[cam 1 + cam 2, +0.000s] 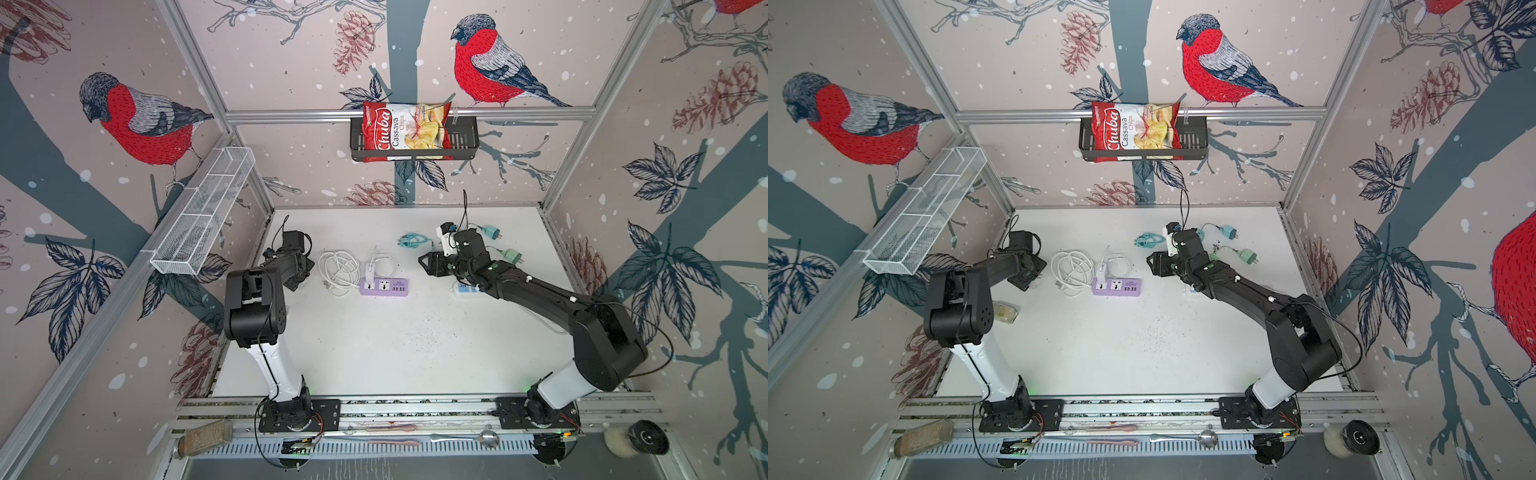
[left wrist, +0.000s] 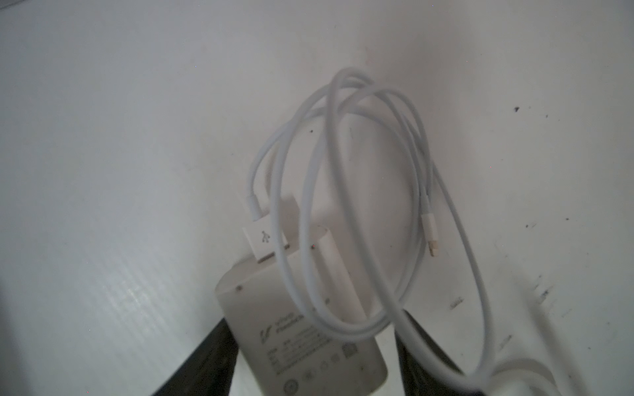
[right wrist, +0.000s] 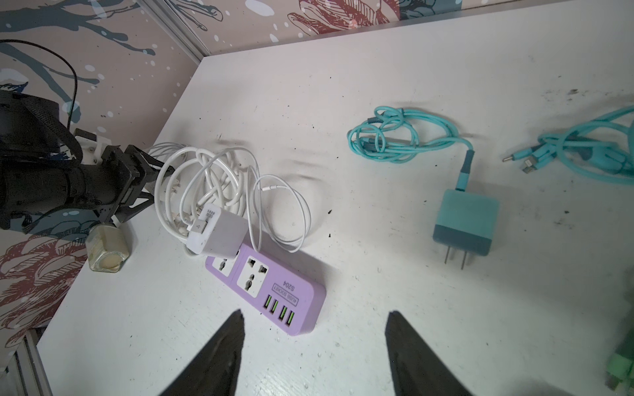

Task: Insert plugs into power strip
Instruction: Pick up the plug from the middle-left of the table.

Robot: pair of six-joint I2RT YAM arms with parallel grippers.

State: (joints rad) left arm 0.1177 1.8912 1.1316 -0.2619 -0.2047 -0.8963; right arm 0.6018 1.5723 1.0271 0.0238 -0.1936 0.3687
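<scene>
While one white plug (image 1: 370, 275) sits in the purple power strip (image 1: 390, 287), mid-frame in a top view, I see a teal plug (image 1: 492, 231) and a mint plug (image 1: 513, 255) loose to its right; my left pincer (image 3: 151, 180) and right pincer (image 3: 315, 313) gape empty.

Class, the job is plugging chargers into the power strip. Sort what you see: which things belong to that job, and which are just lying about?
Job: purple power strip, white plug on its end socket, teal plug, second teal plug, mint green plug.
Lying about: chips bag, black basket, white wire basket, small glass jar, spoon.
</scene>
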